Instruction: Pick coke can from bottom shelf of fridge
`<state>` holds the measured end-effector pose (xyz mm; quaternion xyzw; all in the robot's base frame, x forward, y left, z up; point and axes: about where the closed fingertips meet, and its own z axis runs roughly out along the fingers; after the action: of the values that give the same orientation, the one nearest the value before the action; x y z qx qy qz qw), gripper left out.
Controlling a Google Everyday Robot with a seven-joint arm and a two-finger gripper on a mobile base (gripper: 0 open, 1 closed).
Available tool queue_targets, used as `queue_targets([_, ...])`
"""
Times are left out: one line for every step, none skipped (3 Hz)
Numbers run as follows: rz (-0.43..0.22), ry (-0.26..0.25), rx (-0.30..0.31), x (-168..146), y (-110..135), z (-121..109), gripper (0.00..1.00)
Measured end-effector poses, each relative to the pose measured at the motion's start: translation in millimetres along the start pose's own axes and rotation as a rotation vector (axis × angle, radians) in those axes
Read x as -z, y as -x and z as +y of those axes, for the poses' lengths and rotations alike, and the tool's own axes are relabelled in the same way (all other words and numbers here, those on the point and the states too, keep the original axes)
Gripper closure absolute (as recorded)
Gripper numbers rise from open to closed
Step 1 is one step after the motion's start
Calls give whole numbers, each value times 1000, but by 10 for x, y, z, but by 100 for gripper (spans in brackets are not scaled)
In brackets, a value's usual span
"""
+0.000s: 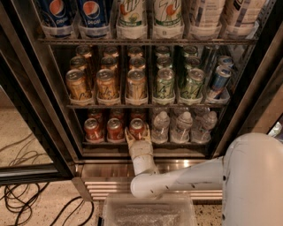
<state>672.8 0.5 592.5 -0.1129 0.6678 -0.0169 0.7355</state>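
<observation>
Since the target coke can (137, 125) stands upright, long axis vertical, at the front of the bottom shelf (110, 142), it is the right-hand one of three front red cans, with more red cans behind. It sits dead at 12 o'clock from the end effector (137, 133), practically inside it. The end effector reads as released: its fingers (129, 135) are spread to either side of the can's lower half. Can't tell if the pads touch. There is only one arm (177, 178), which reaches in from 4 o'clock over the steel base (106, 170) of the fridge (42, 101). The two other front red cans (104, 129) sit close at 9 o'clock of the target, and the water bottles (182, 127) fill the shelf at 3 o'clock, the first just beside it. My call: close straight on, then pull back toward 6 o'clock; tight neighbours are the risk. The next shelf up holds orange-gold cans (106, 84) left and green-silver cans (164, 82) right, and the top shelf holds bottles (93, 11). A clear bin (148, 212) sits at 6 o'clock, contents unclear.
</observation>
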Motion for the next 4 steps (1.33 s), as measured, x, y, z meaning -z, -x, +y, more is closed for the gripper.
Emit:
queue_targets([0, 0, 0, 1, 0, 0, 84])
queue_targets([1, 2, -7, -17, 3, -9, 100])
queue_targets([-4, 7, -17, -26, 26, -33, 100])
queue_targets([-34, 31, -54, -18, 173, -112, 100])
